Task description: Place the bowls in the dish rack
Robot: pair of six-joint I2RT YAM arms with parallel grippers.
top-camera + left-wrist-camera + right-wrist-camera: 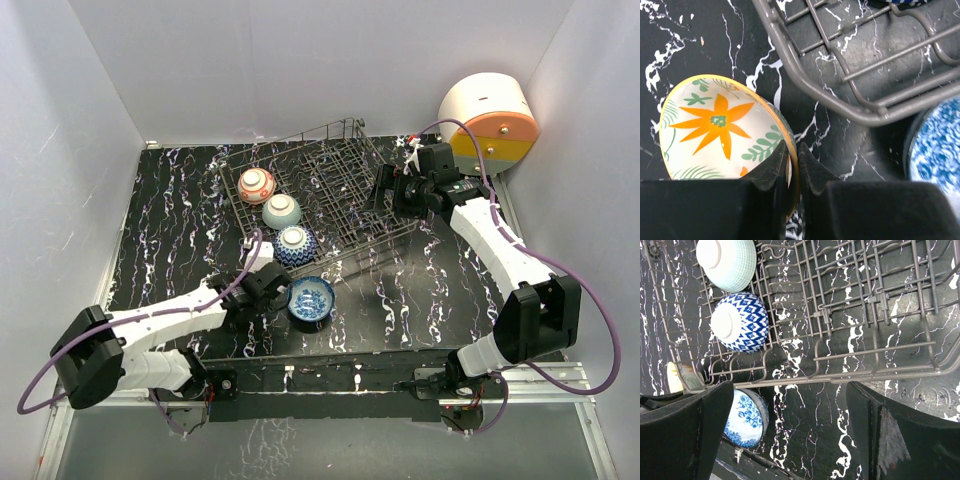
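Left gripper is pinching the rim, the best hold, of the light, stiff, probably slippery, chip-prone yellow flower bowl just near the rack's left corner; right gripper is hovering, jaws spread.

Three bowls lie upside down in the dish rack, a pale green bowl between a red-orange patterned bowl and a blue-white bowl. Outside its rim a blue flowered bowl stands on the table, partly behind the wide-open right gripper.

Lower rim of floral bowl hidden behind left claw, blue-white bowl right of claw cut by frame edge, dish rack beyond claw cropped
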